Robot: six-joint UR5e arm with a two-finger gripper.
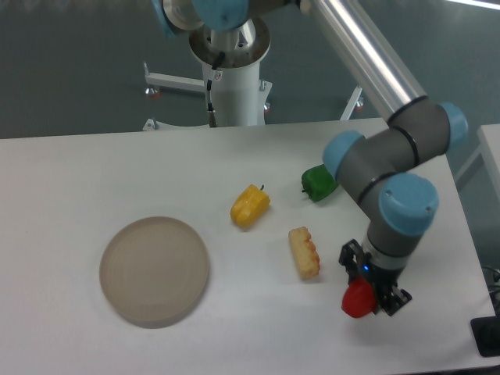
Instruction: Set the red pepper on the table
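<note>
The red pepper (357,299) is a small glossy red toy held between the fingers of my gripper (369,293) at the front right of the white table (70,172). The gripper points down and is shut on the pepper. I cannot tell whether the pepper's underside touches the tabletop or is clear of it. Part of the pepper is hidden behind the black fingers.
A round beige plate (155,270) lies at the front left. A yellow pepper (249,206) sits mid-table, a green pepper (319,183) behind it to the right, partly behind my arm. A pale corn-like piece (304,251) lies left of the gripper. The table's right edge is close.
</note>
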